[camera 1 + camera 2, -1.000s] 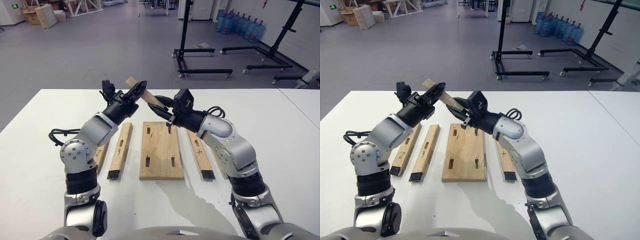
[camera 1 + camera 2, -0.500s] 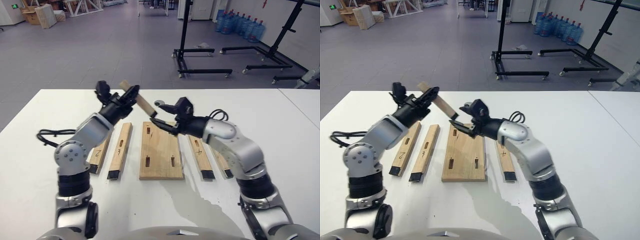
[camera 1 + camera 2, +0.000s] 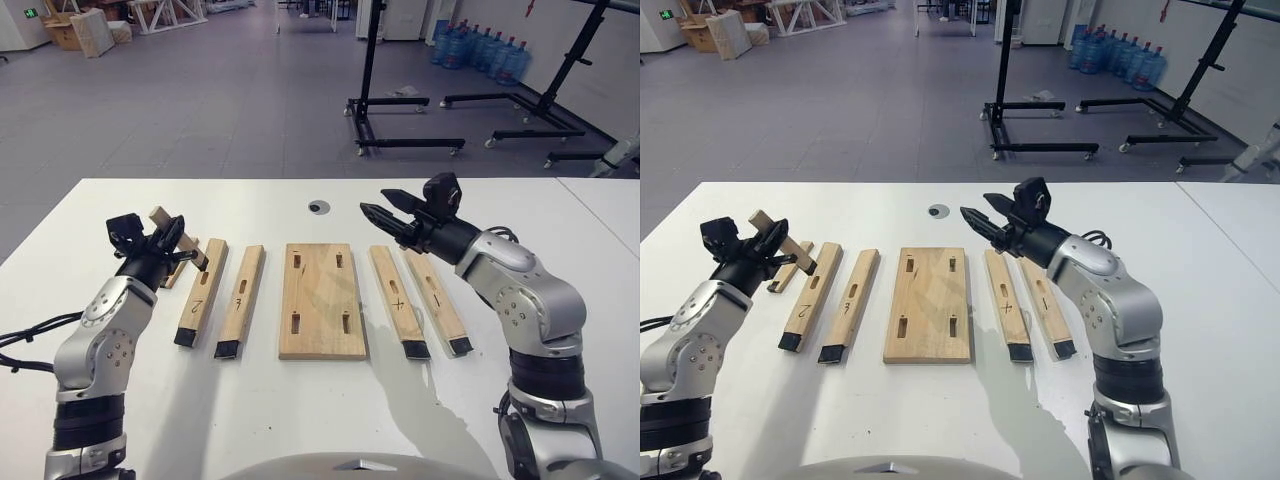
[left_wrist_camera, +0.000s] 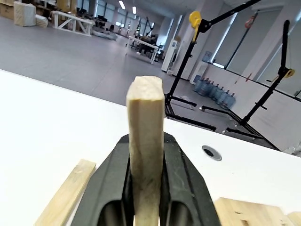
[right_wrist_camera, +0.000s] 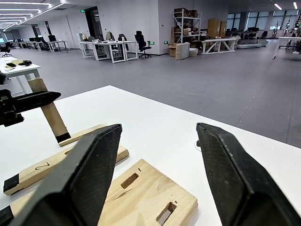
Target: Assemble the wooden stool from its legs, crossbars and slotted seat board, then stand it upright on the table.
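Observation:
My left gripper is shut on a short wooden bar, held tilted just above the table's left side. The bar stands between the jaws in the left wrist view. Under it another short bar lies flat. The slotted seat board lies flat at the table's middle. Two legs lie to its left and two legs to its right. My right gripper hangs open above the far ends of the right legs, holding nothing. Its fingers are spread wide.
A round grommet hole sits in the white table beyond the seat board. The table's near half is bare. Black metal stands are on the floor behind the table.
My left arm has swung left and down with the bar, from above the board to the table's left side. My right gripper has drawn back to the right, open.

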Motion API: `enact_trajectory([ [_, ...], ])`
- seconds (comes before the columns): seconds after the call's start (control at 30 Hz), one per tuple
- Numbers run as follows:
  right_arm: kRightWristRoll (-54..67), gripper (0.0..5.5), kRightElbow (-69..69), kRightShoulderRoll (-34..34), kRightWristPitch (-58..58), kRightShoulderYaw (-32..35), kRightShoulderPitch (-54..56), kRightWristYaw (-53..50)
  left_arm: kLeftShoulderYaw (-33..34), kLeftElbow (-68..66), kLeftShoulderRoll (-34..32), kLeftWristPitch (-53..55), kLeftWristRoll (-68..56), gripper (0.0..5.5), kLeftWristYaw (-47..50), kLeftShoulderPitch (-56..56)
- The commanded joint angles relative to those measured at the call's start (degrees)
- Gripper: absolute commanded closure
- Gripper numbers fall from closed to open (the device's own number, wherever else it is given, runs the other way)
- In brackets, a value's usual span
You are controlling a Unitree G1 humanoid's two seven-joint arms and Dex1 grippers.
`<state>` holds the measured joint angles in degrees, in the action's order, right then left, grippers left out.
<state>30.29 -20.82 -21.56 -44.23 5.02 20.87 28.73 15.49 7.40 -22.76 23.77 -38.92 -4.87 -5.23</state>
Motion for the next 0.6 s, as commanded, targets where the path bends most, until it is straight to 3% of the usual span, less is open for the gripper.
enact_trajectory([
  [0.03,0.10,2.58,0.31,0.42,0.20,-0.64,-0.62,-0.62,1.53,-2.72,0.83,-2.17,2.66,5.11,-2.46,1.09],
  [0.6,-0.07,2.58,0.12,0.84,0.58,-2.24,-0.76,-1.47,0.01,-5.04,4.36,-3.11,8.90,5.11,-5.16,-2.26],
])
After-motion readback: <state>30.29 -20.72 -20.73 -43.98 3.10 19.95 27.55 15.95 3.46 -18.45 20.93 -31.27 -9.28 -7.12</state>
